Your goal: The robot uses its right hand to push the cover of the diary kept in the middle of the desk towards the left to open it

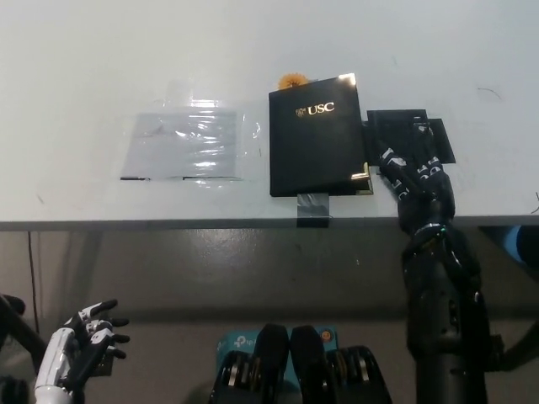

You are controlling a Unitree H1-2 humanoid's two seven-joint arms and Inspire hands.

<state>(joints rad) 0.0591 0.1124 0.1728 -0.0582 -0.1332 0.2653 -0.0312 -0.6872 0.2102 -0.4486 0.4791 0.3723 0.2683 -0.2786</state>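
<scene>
The closed black diary [317, 135] is lying mid-counter [84, 67], the right robot hand [414, 178] just off its right edge, fingers spread, nothing clamped. The left robot hand [80, 349] is being held low, fingers apart.

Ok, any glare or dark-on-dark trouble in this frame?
Head view: glare streaks the clear plastic sheet; the diary's gold lettering and corners glint; the black right hand blends into the black plate behind it; the left hand sits dim below the desk.
</scene>
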